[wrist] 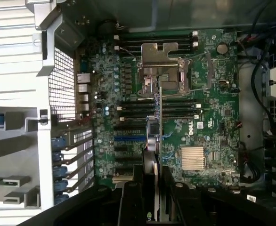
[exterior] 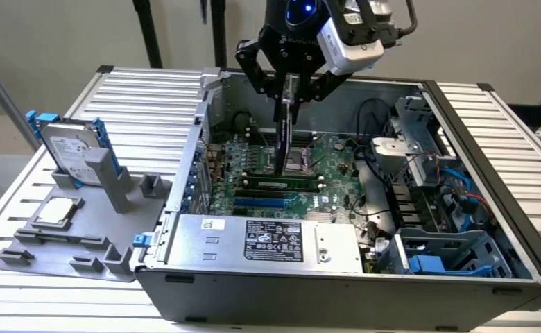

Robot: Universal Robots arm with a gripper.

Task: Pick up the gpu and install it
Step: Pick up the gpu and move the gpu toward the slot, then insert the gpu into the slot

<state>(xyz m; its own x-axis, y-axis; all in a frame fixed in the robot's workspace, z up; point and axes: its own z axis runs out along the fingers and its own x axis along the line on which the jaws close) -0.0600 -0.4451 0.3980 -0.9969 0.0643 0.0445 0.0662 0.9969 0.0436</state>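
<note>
In the exterior view my gripper (exterior: 289, 82) is shut on the gpu (exterior: 284, 132), a thin dark card that hangs edge-on and upright over the green motherboard (exterior: 336, 156) inside the open computer case (exterior: 492, 152). Its lower end is just above the board, near the processor socket (exterior: 297, 161). The wrist view looks down along the gpu (wrist: 157, 127), with the gripper (wrist: 157, 190) clamped on it from both sides by black fingers (wrist: 134, 197). Below it lie the motherboard (wrist: 204, 117) and the row of expansion slots, one of them a blue slot (wrist: 128, 139).
A power supply (exterior: 270, 243) with a white label fills the case's near side. Blue cables and drive cages (exterior: 437, 208) crowd the exterior view's right. A hard drive in a blue frame (exterior: 67, 149) stands on a grey fixture (exterior: 57, 243) beside the case. Memory sticks (exterior: 275, 185) sit seated on the board.
</note>
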